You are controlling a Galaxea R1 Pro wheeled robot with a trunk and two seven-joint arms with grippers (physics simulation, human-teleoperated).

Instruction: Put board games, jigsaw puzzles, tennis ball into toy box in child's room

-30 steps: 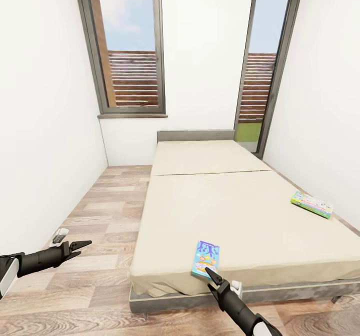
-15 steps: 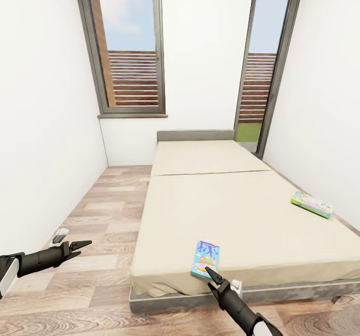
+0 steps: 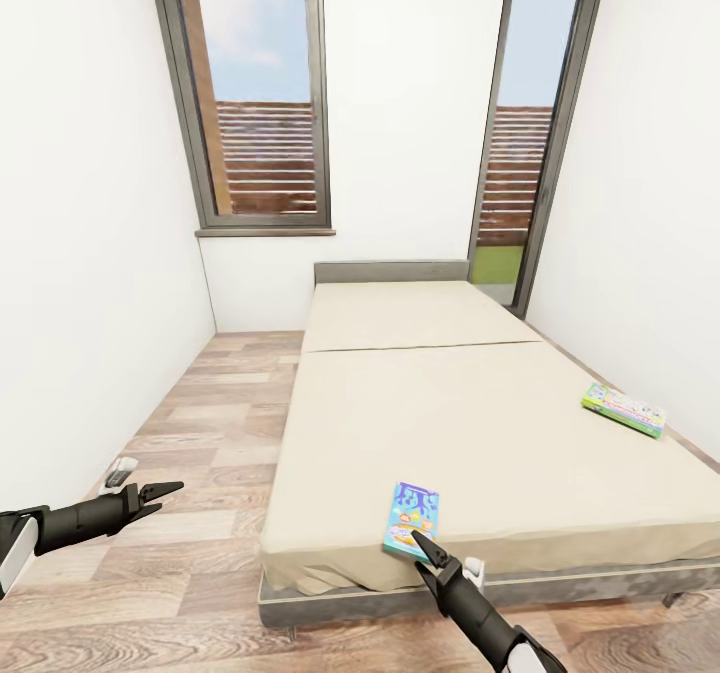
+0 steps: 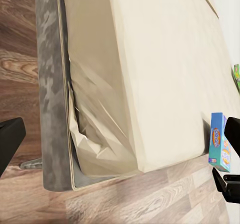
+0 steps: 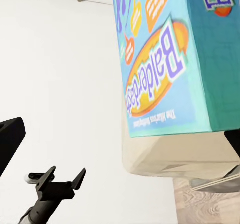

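- Head view: bed point(image 3: 470, 423) with beige mattress, grey headboard against the far wall, two tall windows point(image 3: 262, 93) behind, wood floor point(image 3: 190, 553) alongside.
- Two board games on the mattress: blue board game point(image 3: 412, 519) lies flat at the near edge; green-edged board game point(image 3: 625, 409) lies well apart, near the far right side.
- Right gripper point(image 3: 428, 553) reaches up from below, tip just beside the blue box's near end; fingers are wide open, nothing visibly pinched, contact with the box cannot be told.
- Left gripper point(image 3: 165, 493) hangs over the floor, well left of the bed, fingers slightly spread, holding nothing.
- Left wrist view adds what the head misses: crumpled sheet corner point(image 4: 95, 134) sagging over the dark grey bed frame point(image 4: 50, 84), with the blue box at the mattress edge and a sliver of green box beyond.
- Right wrist view: blue box cover fills close, "Balderdash" lettering point(image 5: 155, 69) legible, box overhanging the mattress edge slightly; the left gripper shows small against the white wall point(image 5: 60, 74).
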